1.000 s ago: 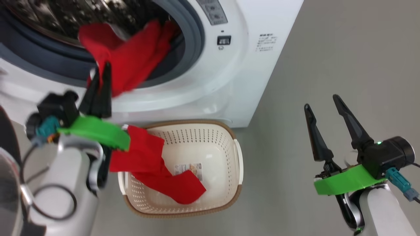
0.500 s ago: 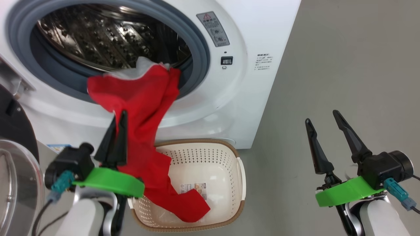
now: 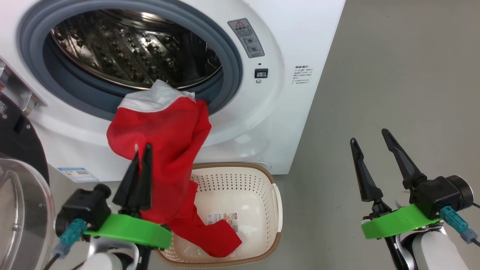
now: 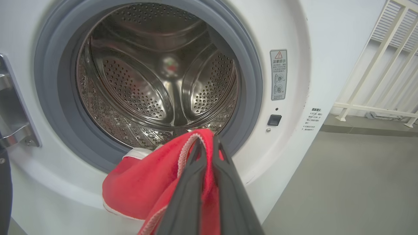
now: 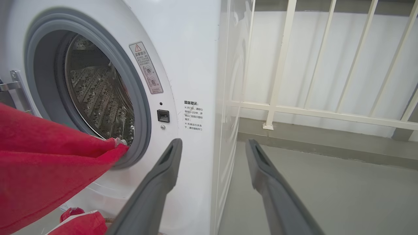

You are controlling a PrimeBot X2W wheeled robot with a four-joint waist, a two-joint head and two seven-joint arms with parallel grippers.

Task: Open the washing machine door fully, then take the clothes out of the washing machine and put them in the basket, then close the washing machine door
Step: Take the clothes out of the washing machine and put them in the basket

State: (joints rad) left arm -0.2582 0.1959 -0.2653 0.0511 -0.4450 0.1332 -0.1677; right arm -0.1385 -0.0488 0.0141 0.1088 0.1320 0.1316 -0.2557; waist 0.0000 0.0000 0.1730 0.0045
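Note:
The washing machine stands open, its steel drum bare inside. Red clothes with white lining hang from the grey rubber ring down the front panel, and a separate red piece lies in the cream basket on the floor below. My left gripper is shut on the red fabric just below the opening; the left wrist view has the left gripper pinching the white-trimmed clothes. My right gripper hangs open over bare floor to the machine's right, holding nothing. The door stands swung open at lower left.
Grey floor stretches to the right of the machine. A white railing runs along the wall behind it. A blue sticker marks the machine's lower left corner. A paper label shows on the basket's bottom.
The head camera has shifted. My left gripper has drawn the red clothes out of the drum. The right gripper has stayed open in place.

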